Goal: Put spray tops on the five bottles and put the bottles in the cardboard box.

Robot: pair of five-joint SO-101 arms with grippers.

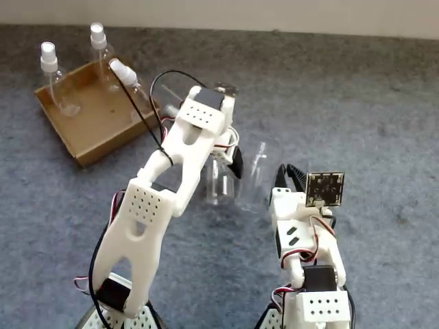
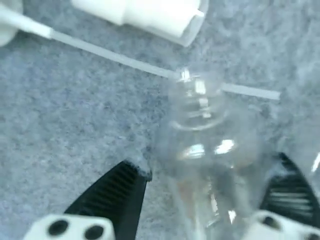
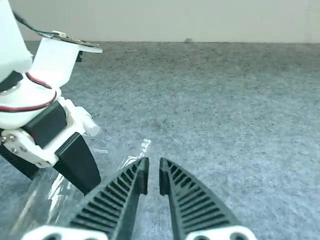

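left claw (image 2: 210,167) – open wide, straddling uncapped bottle (image 2: 200,125) | right claw (image 3: 153,172) – nearly closed, empty | 3 capped bottles (image 1: 49,65) in cardboard box (image 1: 96,147)

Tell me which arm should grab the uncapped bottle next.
Left. The left gripper is open with the uncapped bottle between its fingers, and a loose spray top lies just beyond. The right gripper is shut, holding nothing.

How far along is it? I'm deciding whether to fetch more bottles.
Done: three capped bottles sit in the cardboard box. In hand: the open left hand straddles an uncapped bottle, a spray top lying nearby. Left: capping it and the second bottle, boxing both.
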